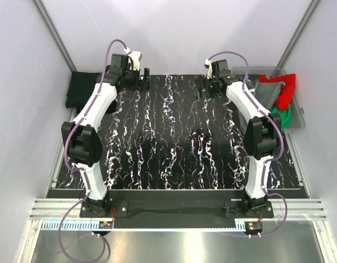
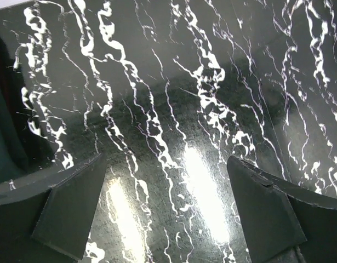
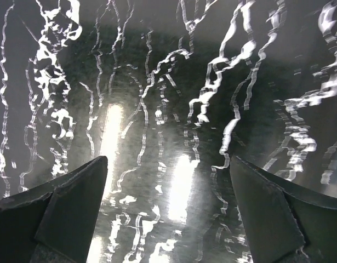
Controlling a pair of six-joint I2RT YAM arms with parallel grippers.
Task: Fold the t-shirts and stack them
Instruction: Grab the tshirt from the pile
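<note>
A folded black t-shirt [image 1: 83, 90] lies at the far left edge of the table; its dark edge shows at the left of the left wrist view [image 2: 4, 142]. A grey t-shirt [image 1: 265, 90], a red one [image 1: 286, 90] and a green one [image 1: 284, 116] lie heaped in the clear bin [image 1: 301, 124] at the far right. My left gripper [image 1: 144, 81] [image 2: 165, 164] is open and empty over bare table, just right of the black shirt. My right gripper [image 1: 201, 87] [image 3: 168, 161] is open and empty over bare table, left of the bin.
The black marbled table top [image 1: 173, 142] lies between the two arms. White walls close the left, far and right sides. A metal rail [image 1: 173, 209] runs along the near edge by the arm bases.
</note>
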